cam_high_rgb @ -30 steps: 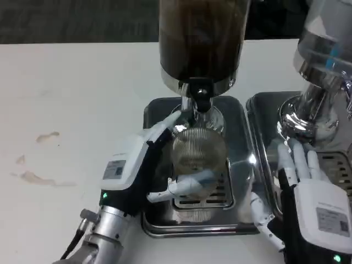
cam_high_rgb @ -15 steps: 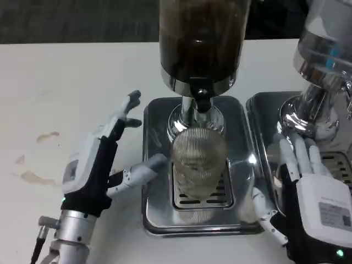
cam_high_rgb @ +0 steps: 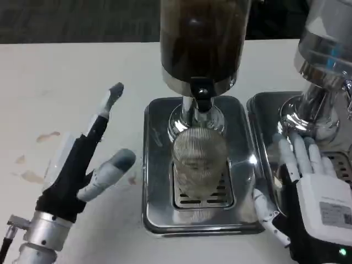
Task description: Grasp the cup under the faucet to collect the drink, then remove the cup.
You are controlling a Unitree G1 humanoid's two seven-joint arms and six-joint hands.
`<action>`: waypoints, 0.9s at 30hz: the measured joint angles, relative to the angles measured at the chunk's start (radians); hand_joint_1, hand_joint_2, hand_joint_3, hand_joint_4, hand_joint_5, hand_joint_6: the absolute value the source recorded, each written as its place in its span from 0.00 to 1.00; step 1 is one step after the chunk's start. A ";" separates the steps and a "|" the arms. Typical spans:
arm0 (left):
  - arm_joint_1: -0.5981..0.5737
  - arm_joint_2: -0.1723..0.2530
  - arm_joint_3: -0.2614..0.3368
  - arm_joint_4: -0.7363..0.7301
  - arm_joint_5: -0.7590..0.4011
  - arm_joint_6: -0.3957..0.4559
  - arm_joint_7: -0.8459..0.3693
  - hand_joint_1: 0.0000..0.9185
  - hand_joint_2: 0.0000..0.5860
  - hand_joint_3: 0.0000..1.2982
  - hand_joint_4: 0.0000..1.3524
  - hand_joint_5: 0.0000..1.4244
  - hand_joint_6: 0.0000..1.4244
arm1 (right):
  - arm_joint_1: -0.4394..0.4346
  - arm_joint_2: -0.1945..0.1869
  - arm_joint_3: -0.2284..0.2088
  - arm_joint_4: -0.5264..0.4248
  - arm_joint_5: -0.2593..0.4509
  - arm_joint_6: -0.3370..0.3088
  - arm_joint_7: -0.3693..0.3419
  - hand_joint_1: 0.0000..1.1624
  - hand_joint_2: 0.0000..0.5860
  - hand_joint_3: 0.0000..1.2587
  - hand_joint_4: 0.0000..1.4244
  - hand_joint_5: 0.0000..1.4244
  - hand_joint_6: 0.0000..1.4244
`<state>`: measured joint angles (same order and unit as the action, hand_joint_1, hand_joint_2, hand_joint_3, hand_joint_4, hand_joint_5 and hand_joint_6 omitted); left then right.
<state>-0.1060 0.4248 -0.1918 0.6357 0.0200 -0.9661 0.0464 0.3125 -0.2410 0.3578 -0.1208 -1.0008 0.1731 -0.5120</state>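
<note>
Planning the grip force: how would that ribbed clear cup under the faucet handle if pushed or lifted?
The cup looks like thin clear plastic, so probably light and squashable. Its ribbed wall should help grip. Standing tall on the drip grate, it may tip if nudged high.

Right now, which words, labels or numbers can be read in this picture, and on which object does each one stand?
No text reads clearly.
White label on the back of the right hand: rows of small print, too blurred to read.
Drink dispenser, ribbed cup and drip tray: no writing visible.
</note>
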 measured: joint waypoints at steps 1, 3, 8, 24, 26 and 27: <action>0.001 0.005 0.002 -0.018 -0.028 0.001 -0.030 0.00 0.09 0.00 0.00 0.00 0.00 | -0.001 0.000 0.000 0.000 0.001 0.000 0.000 0.09 0.87 0.05 0.00 0.00 0.04; 0.007 0.016 0.014 -0.094 -0.169 0.043 -0.185 0.00 0.08 0.00 0.00 0.00 0.00 | -0.003 0.000 0.001 0.001 0.003 0.000 0.000 0.09 0.87 0.05 0.00 0.00 0.04; 0.010 0.030 0.047 -0.225 -0.434 0.250 -0.510 0.00 0.08 0.00 0.00 0.00 0.00 | -0.015 0.000 0.003 0.012 0.007 -0.002 0.004 0.09 0.87 0.05 0.00 0.00 0.04; -0.088 0.032 0.239 -0.524 -0.721 0.751 -0.935 0.00 0.04 0.00 0.00 0.00 0.00 | -0.026 0.009 0.006 0.030 0.010 -0.005 0.006 0.09 0.87 0.05 0.00 0.00 0.04; -0.110 0.027 0.254 -0.535 -0.721 0.778 -0.952 0.00 0.04 0.00 0.00 0.01 0.00 | -0.026 0.015 0.006 0.030 0.010 -0.005 0.006 0.09 0.87 0.05 0.00 0.00 0.04; -0.123 0.026 0.257 -0.538 -0.721 0.786 -0.958 0.00 0.04 0.00 0.00 0.01 0.00 | -0.026 0.018 0.005 0.030 0.011 -0.005 0.006 0.09 0.87 0.05 0.00 0.00 0.04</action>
<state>-0.2294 0.4503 0.0656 0.0980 -0.7010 -0.1798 -0.9119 0.2863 -0.2229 0.3632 -0.0908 -0.9903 0.1681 -0.5057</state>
